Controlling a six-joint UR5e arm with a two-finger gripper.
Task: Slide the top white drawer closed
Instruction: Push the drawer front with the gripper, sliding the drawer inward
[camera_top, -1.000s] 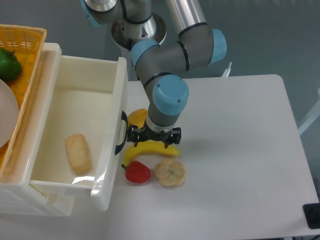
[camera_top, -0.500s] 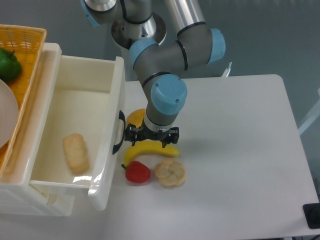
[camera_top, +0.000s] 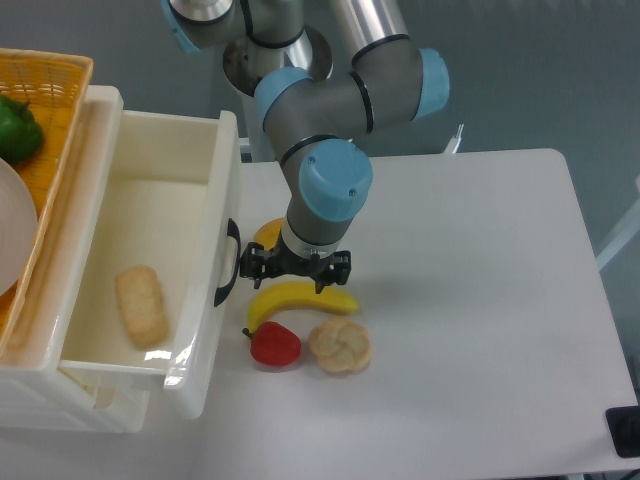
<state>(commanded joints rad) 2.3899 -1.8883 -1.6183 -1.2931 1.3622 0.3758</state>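
- While the task stood unfinished, the white table (camera_top: 470, 300) carried the arm and the loose food, with the cabinet at its left edge.
- The top white drawer (camera_top: 150, 200) was pulled well out of the cabinet toward the table's middle, its long axis running from the far side toward the camera and its front panel facing right.
- An orange wicker basket (camera_top: 50, 90) sat on the cabinet's top at far left, holding a green pepper (camera_top: 18, 128).
- The claw (camera_top: 294, 268) hung just right of the drawer's black handle (camera_top: 226, 262), near it; whether it touched the front I could not tell.
- The drawer lay to the claw's left, so closing it looked to call for a straight leftward push across the drawer's long axis, with only 1 arm to do it.
- The claw's fingers were spread wide open; it did not appear to pinch anything.
- A banana (camera_top: 300, 298), a red pepper (camera_top: 274, 344) and a bread roll (camera_top: 340, 345) lay below the claw; a second roll (camera_top: 140, 305) lay inside the drawer.
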